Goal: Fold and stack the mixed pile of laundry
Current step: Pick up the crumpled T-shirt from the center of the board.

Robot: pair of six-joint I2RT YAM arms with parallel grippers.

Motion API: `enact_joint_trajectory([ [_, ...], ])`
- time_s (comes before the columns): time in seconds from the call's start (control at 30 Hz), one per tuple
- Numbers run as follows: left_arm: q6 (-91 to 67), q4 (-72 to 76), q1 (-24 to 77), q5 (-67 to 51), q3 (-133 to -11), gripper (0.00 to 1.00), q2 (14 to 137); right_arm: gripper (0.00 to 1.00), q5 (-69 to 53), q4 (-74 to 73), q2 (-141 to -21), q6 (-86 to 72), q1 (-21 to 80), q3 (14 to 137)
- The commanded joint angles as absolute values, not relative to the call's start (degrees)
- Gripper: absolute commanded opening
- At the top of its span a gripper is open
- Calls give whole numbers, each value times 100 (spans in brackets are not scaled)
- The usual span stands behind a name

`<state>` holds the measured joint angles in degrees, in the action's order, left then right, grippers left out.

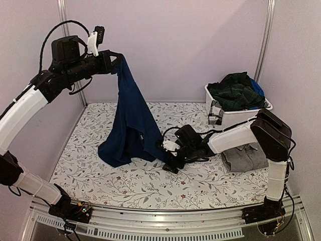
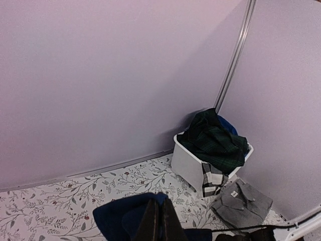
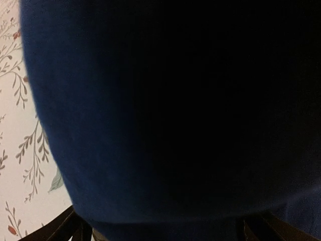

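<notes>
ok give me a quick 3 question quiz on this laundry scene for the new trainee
1. True or false: the left gripper is pinching one end of the navy garment high above the table cloth.
2. What lies on top in the white bin? A. a white towel B. the dark green plaid garment C. a yellow sock
3. In a few words: where does the grey garment lie?

Key: 1 true; 2 B; 3 on the table cloth, just in front of the bin.
</notes>
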<state>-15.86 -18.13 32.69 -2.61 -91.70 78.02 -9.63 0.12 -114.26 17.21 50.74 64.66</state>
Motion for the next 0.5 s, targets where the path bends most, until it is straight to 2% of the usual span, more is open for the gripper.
enact_joint_trajectory([
  [0.0, -1738, -1504, 3051, -244, -9086, 0, 7470, 78, 269, -183, -11994, 2026, 5142, 6999],
  [0.03, -1754, -1551, 3014, -80, -9067, 0, 7398, 58, 454, -362, -12095, 2003, 5175, 7173],
  [0.07, -1764, -1591, 2979, 155, -9020, 0, 7300, 28, 460, -654, -12225, 1958, 5234, 7401],
  [0.1, -1806, -1625, 2918, 468, -8973, 0, 7178, 6, 406, -941, -12264, 1855, 5353, 7593],
  [0.13, -1858, -1656, 2847, 797, -8902, 0, 7022, 1, 251, -1136, -12229, 1777, 5534, 7712],
  [0.3, -1993, -1341, 2355, 2514, -8459, 0, 6100, 0, -863, -1105, -10919, 1746, 6841, 7825],
  [0.47, -1810, -1131, 2009, 2992, -8835, 0, 6052, 0, -1828, -1373, -10260, 1391, 7244, 8506],
])
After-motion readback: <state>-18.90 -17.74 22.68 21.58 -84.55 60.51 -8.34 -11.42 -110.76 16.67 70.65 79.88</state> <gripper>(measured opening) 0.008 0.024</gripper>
